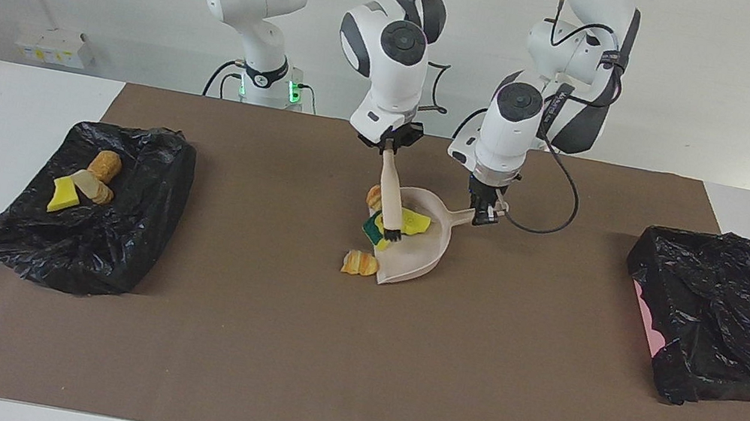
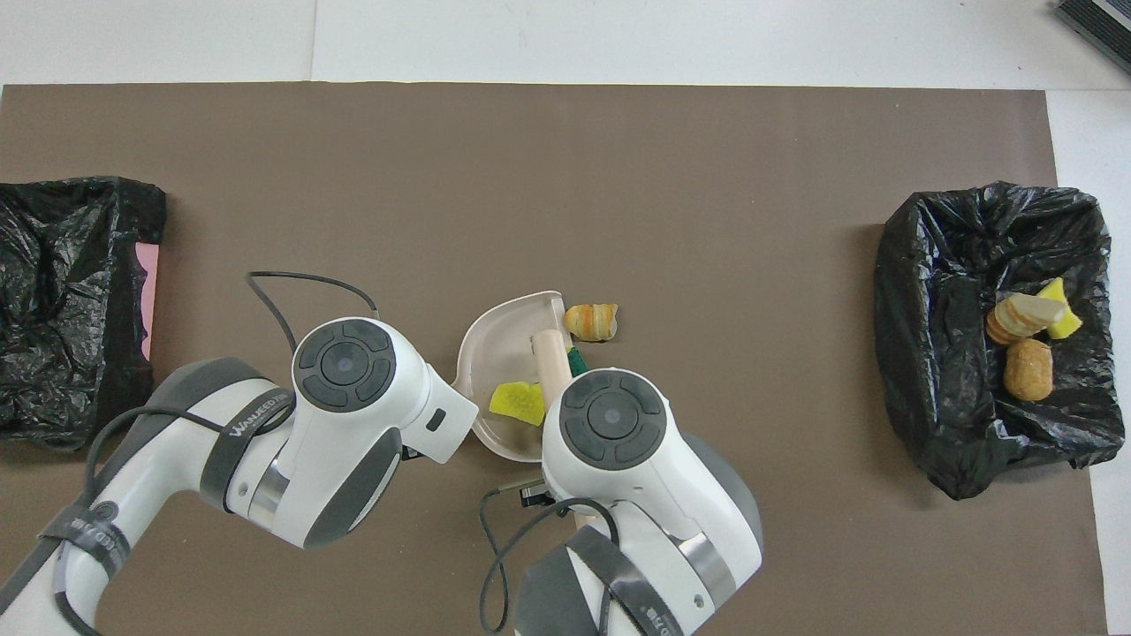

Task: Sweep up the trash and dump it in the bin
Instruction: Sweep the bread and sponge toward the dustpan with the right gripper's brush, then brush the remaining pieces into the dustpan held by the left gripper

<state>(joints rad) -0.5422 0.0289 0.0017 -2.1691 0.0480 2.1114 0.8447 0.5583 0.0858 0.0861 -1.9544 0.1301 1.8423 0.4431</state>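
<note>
Right claw [image 1: 391,150] clenches brush [image 1: 390,198], left claw [image 1: 484,213] grips dustpan [image 1: 418,248]; stray crusty lump [image 1: 360,263] at the lip risks being missed.

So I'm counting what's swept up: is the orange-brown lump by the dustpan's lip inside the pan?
No, the lump lies on the mat just outside the dustpan lip.

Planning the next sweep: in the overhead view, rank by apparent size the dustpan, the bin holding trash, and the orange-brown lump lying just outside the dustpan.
Largest to smallest, as they look from overhead:
1. bin holding trash
2. dustpan, partly hidden under the arms
3. orange-brown lump, clearly the smallest
</note>
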